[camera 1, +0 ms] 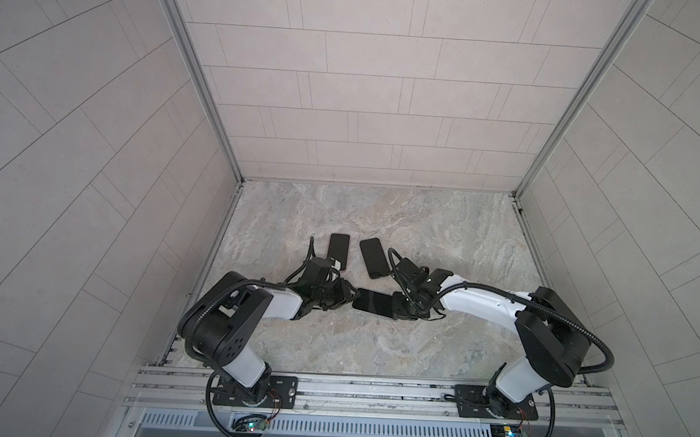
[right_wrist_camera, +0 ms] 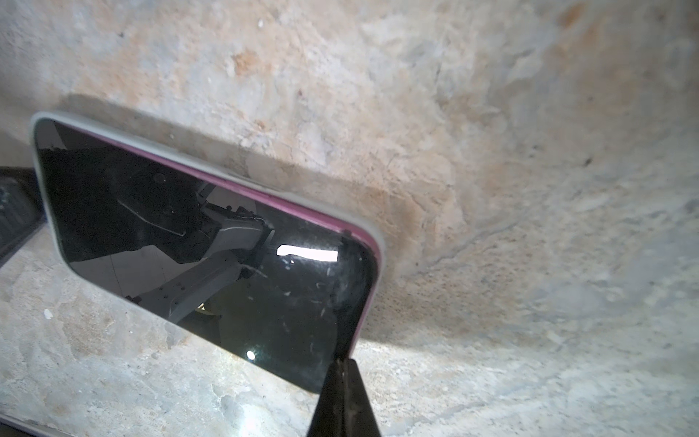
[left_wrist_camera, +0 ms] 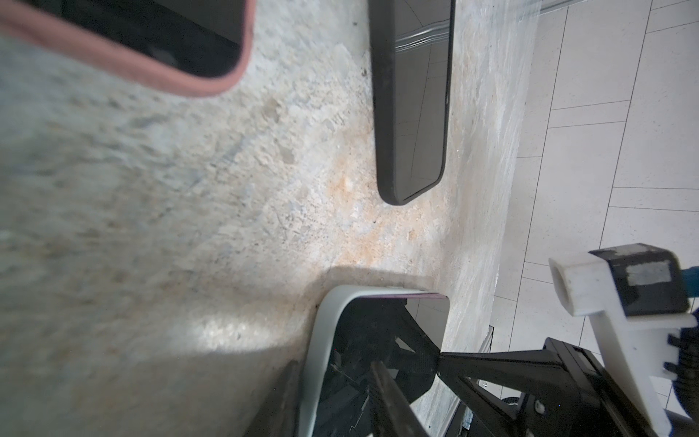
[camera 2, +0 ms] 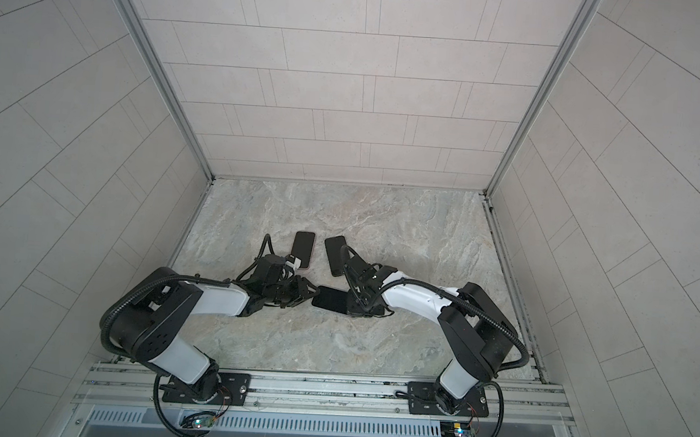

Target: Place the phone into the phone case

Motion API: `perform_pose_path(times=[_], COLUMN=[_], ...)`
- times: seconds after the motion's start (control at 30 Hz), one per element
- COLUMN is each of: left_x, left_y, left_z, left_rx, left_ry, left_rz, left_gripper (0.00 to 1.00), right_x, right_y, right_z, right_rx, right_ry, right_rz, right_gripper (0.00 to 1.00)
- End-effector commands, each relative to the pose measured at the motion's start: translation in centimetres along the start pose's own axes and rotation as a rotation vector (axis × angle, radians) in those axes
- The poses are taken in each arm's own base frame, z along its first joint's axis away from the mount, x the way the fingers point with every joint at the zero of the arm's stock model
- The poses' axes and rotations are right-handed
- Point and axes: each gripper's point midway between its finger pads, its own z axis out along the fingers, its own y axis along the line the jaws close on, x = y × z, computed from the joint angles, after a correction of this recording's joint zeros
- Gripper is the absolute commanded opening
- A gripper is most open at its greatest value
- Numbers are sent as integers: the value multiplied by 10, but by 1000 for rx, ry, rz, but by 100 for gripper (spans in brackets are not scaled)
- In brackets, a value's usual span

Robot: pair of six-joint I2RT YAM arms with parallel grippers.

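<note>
A phone (camera 1: pixel 374 303) with a black screen and purple edge lies flat in mid-table, inside a light grey phone case (left_wrist_camera: pixel 314 340). In the right wrist view the phone (right_wrist_camera: pixel 189 246) shows its purple edge inside the grey rim along one long side. My left gripper (camera 1: pixel 347 297) is at the phone's left end. In the left wrist view this gripper (left_wrist_camera: pixel 334 408) is shut on the case, one finger beside the rim and one over the screen. My right gripper (camera 1: pixel 396 308) is at the other end. This gripper (right_wrist_camera: pixel 342 363) is shut and empty, its tips pressing on the phone's corner.
Two more phones lie just behind: one in a pink case (camera 1: pixel 338 248) and one in a black case (camera 1: pixel 374 257); both show in the left wrist view, pink (left_wrist_camera: pixel 212 85) and black (left_wrist_camera: pixel 412 102). Tiled walls close in three sides, and the arms' mounting rail (camera 1: pixel 371 391) runs along the front.
</note>
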Motion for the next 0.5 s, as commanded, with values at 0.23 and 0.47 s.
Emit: perform_pose_path(times=[0.23,0.47], left_x=[7,7], left_y=[-6,-6], left_z=[4,4], left_rx=[16,16], left_ry=[39,42], left_rz=[13,13], left_gripper=[37,37], right_x=[18,20], right_y=[10,12], right_z=[51,51], right_rx=[-7,24], right_ry=[103,123], right_rz=[-76,-93], right_gripper=[2,3])
